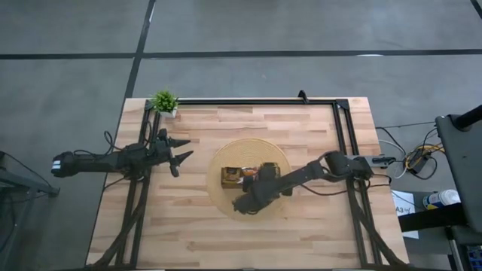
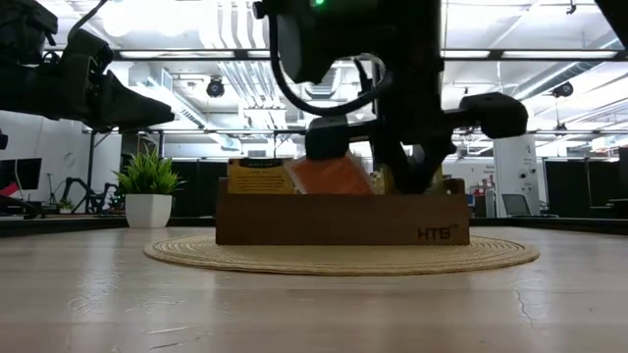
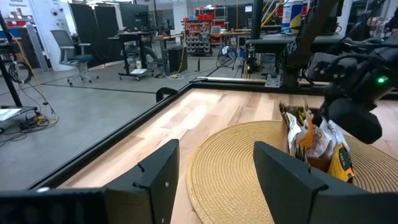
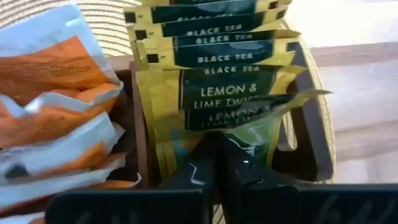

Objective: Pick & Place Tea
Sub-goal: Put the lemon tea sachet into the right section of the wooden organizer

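Note:
A brown wooden tray (image 1: 228,179) stands on a round woven mat (image 1: 248,150) in the middle of the table. It holds rows of upright tea sachets: orange-and-white ones (image 4: 56,93) in one compartment, dark green and yellow ones (image 4: 217,56) in the compartment beside it. My right gripper (image 4: 221,168) reaches down into the green row, shut on the nearest sachet. My left gripper (image 1: 183,156) hovers open at the table's left, well away from the tray. My right gripper pinches the nearest dark green and yellow sachet (image 4: 245,146) between its two fingers, near the sachet's top edge. The fingers slant down from above. The sachet stands in the tray's row with the others, and its top is bent and creased beside the fingers.
A small potted plant (image 1: 163,102) stands at the table's far left corner. A black frame (image 1: 248,102) runs along the table's far edge and down both sides. Bare wood lies around the mat.

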Robot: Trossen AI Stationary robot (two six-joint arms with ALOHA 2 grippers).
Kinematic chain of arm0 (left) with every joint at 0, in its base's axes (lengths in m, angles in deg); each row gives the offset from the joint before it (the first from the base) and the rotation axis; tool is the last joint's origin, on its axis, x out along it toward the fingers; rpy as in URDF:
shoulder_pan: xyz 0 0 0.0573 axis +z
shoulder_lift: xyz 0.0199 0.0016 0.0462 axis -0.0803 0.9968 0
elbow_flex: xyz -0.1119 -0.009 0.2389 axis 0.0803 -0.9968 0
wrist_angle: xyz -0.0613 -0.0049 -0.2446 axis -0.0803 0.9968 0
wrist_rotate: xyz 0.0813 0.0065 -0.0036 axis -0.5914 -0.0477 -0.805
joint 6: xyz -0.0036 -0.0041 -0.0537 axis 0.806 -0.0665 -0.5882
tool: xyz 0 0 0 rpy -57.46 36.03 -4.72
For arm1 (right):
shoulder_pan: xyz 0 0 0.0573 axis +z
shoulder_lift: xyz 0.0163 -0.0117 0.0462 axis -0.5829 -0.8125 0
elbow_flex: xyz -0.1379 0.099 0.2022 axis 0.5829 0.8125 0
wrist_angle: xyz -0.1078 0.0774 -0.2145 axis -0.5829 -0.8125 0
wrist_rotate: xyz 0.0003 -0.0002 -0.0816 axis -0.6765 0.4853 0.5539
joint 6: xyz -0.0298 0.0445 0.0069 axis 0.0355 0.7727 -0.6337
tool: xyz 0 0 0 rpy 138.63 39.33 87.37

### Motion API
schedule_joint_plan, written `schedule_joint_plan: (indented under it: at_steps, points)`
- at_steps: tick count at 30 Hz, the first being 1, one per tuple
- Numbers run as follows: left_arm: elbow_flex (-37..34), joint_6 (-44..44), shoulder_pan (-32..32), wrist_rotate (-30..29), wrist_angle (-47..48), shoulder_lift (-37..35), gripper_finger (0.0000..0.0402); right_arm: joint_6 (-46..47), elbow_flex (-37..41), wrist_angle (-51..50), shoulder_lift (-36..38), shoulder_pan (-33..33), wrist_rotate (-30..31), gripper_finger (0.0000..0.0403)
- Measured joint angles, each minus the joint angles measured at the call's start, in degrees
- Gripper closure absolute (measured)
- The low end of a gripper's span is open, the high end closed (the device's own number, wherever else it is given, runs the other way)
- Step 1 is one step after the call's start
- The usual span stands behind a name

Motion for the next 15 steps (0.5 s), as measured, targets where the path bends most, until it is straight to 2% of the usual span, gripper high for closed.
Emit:
schedule_joint_plan:
  at_steps: [7, 15]
  points:
    - [0.0, 0.0, 0.0, 0.0, 0.0, 0.0, 0.0199, 0.0, -2.4, 0.4, 0.1, 0.5, 3.0, 0.0394]
    - [0.0, 0.0, 0.0, 0.0, 0.0, 0.0, 0.0199, 2.9, -7.6, -4.9, 0.4, 2.9, 6.0, 0.0394]
